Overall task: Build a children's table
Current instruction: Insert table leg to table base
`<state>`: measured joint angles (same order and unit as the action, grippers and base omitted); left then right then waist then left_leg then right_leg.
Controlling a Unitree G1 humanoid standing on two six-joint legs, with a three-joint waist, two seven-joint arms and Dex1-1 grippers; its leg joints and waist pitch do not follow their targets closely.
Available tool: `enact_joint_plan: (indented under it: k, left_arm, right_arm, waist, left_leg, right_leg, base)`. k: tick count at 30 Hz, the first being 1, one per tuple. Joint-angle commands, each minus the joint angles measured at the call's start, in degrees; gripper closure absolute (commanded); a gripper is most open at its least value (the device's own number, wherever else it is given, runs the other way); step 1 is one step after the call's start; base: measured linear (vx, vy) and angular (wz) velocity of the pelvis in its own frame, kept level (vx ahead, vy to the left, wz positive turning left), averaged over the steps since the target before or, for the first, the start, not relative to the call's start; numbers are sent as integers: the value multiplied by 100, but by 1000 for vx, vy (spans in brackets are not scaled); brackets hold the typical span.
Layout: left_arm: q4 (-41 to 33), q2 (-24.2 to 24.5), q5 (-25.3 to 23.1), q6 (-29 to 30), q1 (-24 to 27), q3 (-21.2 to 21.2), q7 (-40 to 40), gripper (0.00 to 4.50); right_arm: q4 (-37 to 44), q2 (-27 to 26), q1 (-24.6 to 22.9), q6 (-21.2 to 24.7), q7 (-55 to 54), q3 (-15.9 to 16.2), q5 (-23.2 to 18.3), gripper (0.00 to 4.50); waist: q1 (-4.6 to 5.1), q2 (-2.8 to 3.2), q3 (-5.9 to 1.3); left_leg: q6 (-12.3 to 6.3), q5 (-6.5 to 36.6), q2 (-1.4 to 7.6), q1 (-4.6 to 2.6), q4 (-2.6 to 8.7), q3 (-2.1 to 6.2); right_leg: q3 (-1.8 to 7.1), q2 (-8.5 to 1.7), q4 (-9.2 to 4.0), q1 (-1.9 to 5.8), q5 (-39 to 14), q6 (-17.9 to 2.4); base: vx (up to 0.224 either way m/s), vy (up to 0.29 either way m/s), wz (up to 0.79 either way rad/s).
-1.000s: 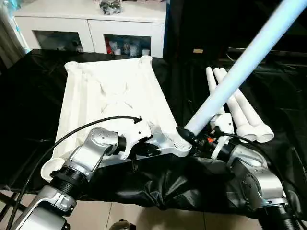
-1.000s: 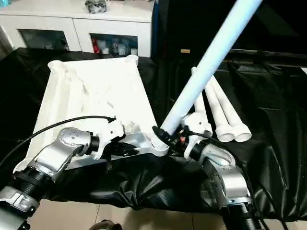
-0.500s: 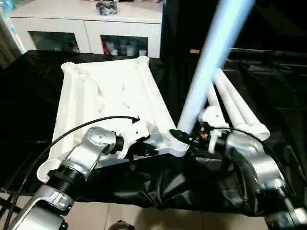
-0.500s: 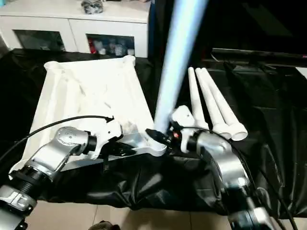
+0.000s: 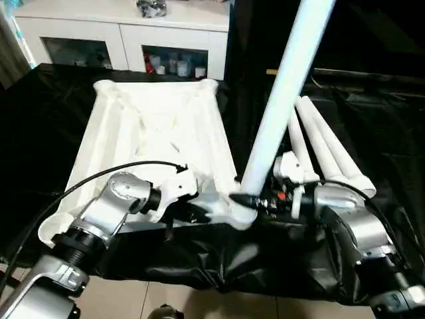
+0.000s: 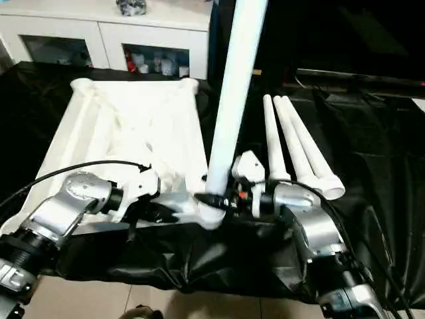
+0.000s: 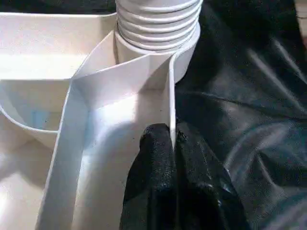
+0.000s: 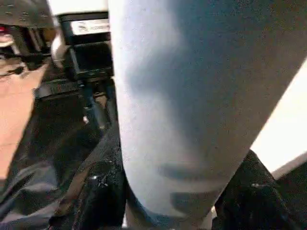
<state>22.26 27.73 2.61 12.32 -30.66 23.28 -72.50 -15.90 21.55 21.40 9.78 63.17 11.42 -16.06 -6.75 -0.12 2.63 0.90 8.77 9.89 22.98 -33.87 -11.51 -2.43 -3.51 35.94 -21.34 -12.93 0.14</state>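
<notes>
Left eye view gives us the children's table top (image 5: 149,143) lying underside up on the black-covered surface (image 5: 40,133), all white plastic, with raised ribs crossing its middle and rounded sockets at its corners. It sits toward the left half of the surface, its near edge along the surface's front edge. At the near right corner socket (image 5: 239,211) a long white leg (image 5: 282,100) stands almost upright, its lower end held at the corner, not yet fitted; in the left wrist view we see the corner's own ribbed threads, with no leg seated on them. Our right gripper (image 5: 262,199) has its fingers (image 8: 103,196) clamped on either side of this leg just above the socket. Our left gripper (image 7: 173,158) has its fingers (image 7: 153,163) pressed together on a thin upright rib of the top's rim beside that socket. Three more legs (image 5: 325,146) lie side by side on the surface to the right of the top, flared ends toward the front edge. A white cabinet (image 5: 126,30) with glass doors stands beyond the far edge, small items behind the glass.
</notes>
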Motion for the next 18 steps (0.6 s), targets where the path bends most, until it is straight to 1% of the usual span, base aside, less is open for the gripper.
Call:
enact_joint_plan:
  k: [1, 2, 3, 6, 7, 8, 10, 11, 12, 13, 15, 17, 18]
  left_arm:
    - [-220, 34, 89, -185, -241, 78, -320, 450]
    - [-200, 36, 78, -201, -249, 74, -313, 450]
    - [-200, 36, 78, -201, -249, 74, -313, 450]
    - [-112, -9, 31, -204, -291, 11, -180, 450]
    - [-63, -52, 15, -200, -311, -34, -128, 450]
    - [-40, -73, 11, -199, -320, -46, -111, 450]
    - [-25, -85, 8, -199, -325, -53, -102, 450]
    - [-10, -93, 7, -208, -330, -51, -105, 450]
    - [-4, -95, 6, -212, -332, -50, -106, 450]
    - [14, -100, 1, -223, -341, -47, -104, 450]
    - [35, -113, -11, -239, -353, -44, -90, 450]
    - [36, -129, -9, -223, -351, -66, -42, 450]
    - [37, -155, -6, -163, -343, -124, 75, 450]
  right_arm:
    - [-255, 140, -271, 234, 276, 308, 106, 261]
    - [-251, 145, -272, 216, 299, 320, 111, 261]
    - [-251, 145, -272, 216, 299, 320, 111, 261]
    - [-292, 167, -291, 114, 370, 388, 183, 261]
    - [-327, 141, -291, 72, 387, 387, 215, 261]
    - [-332, 126, -291, 63, 385, 388, 228, 261]
    - [-334, 116, -290, 59, 384, 390, 236, 262]
    - [-319, 105, -292, 59, 377, 390, 240, 262]
    - [-318, 102, -291, 57, 375, 390, 242, 262]
    - [-324, 97, -285, 41, 359, 375, 245, 262]
    - [-347, 91, -277, 20, 324, 345, 239, 262]
    - [-390, 59, -252, 28, 216, 293, 240, 262]
    - [-494, -34, -191, 36, -37, 192, 261, 262]
  waist:
    - [27, -13, -285]
    - [16, 10, -283]
    - [17, 11, -281]
    - [20, -2, -279]
    - [24, -20, -279]
    - [18, -11, -276]
    - [11, -21, -276]
    - [8, -18, -277]
    - [2, 4, -282]
    - [5, -22, -280]
    - [2, -25, -280]
    - [2, -17, -275]
    - [10, 0, -273]
  left_leg:
    - [299, 2207, 429, -267, 509, 233]
    - [300, 2199, 431, -272, 509, 237]
    - [309, 2206, 434, -273, 510, 237]
    - [349, 2271, 438, -282, 513, 242]
    - [358, 2298, 435, -283, 515, 240]
    - [361, 2312, 436, -291, 511, 240]
    - [358, 2303, 436, -287, 511, 239]
    - [356, 2295, 436, -289, 512, 242]
    - [358, 2280, 435, -289, 511, 244]
    - [357, 2284, 437, -282, 518, 243]
    - [348, 2279, 437, -283, 514, 244]
    - [351, 2289, 438, -283, 516, 245]
    - [392, 2389, 438, -291, 518, 252]
  right_leg:
    - [292, -576, -538, 21, -1576, -1099]
    - [293, -582, -534, 14, -1606, -1103]
    - [294, -586, -536, 10, -1619, -1104]
    - [291, -586, -540, 3, -1678, -1099]
    - [293, -584, -543, 0, -1691, -1098]
    - [297, -592, -549, -7, -1715, -1098]
    - [299, -592, -552, -4, -1727, -1091]
    - [298, -592, -550, -2, -1722, -1088]
    - [297, -591, -545, -2, -1696, -1087]
    - [294, -587, -545, 3, -1681, -1085]
    - [295, -592, -549, 4, -1699, -1088]
    - [295, -592, -551, -3, -1725, -1083]
    - [297, -595, -558, -14, -1823, -1079]
  base:
    - [0, 0, 0]
    - [0, 0, 0]
    - [0, 0, 0]
    - [0, 0, 0]
    - [0, 0, 0]
    - [0, 0, 0]
    - [0, 0, 0]
    - [0, 0, 0]
    - [0, 0, 0]
    - [0, 0, 0]
    - [0, 0, 0]
    - [0, 0, 0]
    - [0, 0, 0]
